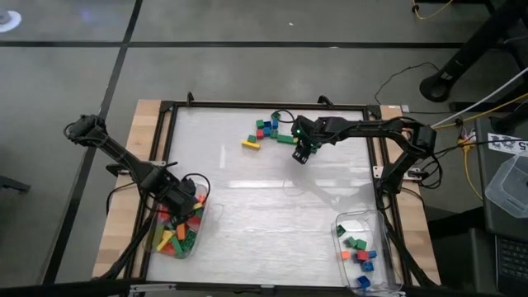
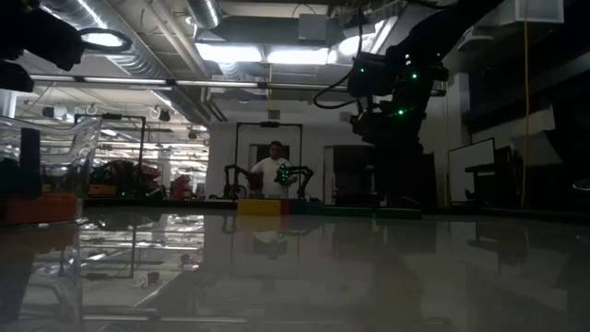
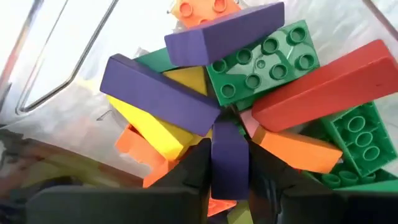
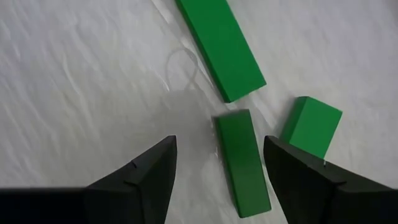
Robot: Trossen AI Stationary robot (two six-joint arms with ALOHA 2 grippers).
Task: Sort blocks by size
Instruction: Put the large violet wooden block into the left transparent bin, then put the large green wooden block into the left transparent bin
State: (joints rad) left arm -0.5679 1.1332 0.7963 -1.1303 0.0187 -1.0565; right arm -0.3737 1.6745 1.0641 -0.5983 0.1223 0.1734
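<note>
My left gripper, in the lower-left tub, pinches 1 purple brick; releasing could topple the pile. My right gripper gapes over 1 green brick upper centre; neighbours could snag.

no readable text, labels or numbers

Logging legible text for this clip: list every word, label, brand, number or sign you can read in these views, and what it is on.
No text can be read in any view.
White label beyond the table's right edge, high view: dark marks, too small to read.
Blocks in the left tub, left wrist view: plain studs, no lettering readable.
Green blocks under the right gripper: plain faces.
Background room, low view: no readable sign.
</note>
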